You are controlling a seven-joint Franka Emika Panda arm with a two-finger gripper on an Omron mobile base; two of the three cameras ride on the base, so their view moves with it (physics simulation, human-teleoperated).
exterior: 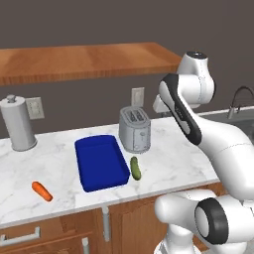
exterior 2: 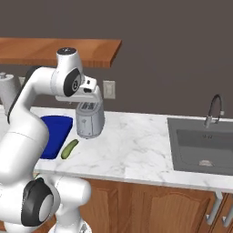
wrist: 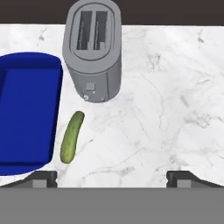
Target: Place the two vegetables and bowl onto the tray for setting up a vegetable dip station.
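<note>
My gripper (wrist: pixel 112 178) is spread wide, holding nothing. I'd centre over the cucumber (wrist: pixel 71 136), fingers across its width, clear of the tray (wrist: pixel 26 113).

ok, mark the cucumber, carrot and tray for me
cucumber (wrist: pixel 71 137), hand view, middle of its body
carrot (exterior: pixel 42 191), left base view, middle of its length
tray (exterior: pixel 101 162), left base view, bare blue floor

Fingers (wrist: pixel 43 178) spread wide over marble tabletop (wrist: pixel 157 113). Cucumber (wrist: pixel 72 136) just above left finger, beside blue tray (wrist: pixel 26 109). Grey toaster (wrist: pixel 92 48) farther ahead.
</note>
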